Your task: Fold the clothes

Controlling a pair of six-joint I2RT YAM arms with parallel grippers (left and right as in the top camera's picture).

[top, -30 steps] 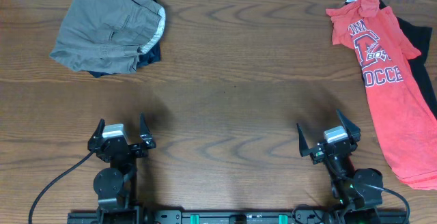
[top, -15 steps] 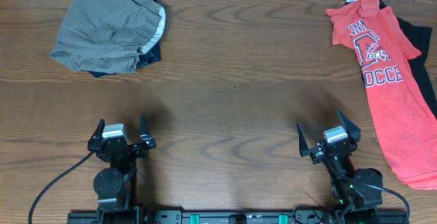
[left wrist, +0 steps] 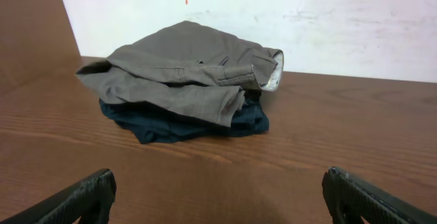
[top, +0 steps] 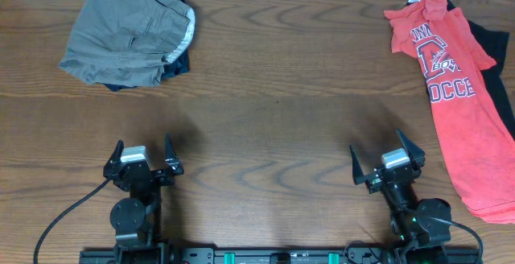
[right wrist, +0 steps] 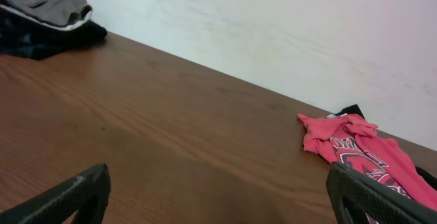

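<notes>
Gaping empty — left claw [top: 144, 145], right claw [top: 376, 146]; crumpled khaki shorts [top: 129, 30], flat coral T-shirt [top: 455, 95].

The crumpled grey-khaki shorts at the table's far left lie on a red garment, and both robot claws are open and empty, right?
No. The crumpled grey-khaki shorts lie on a dark navy garment, not a red one; the left wrist view shows it. The rest holds: far left of the brown wooden table, left gripper and right gripper open and empty.
</notes>
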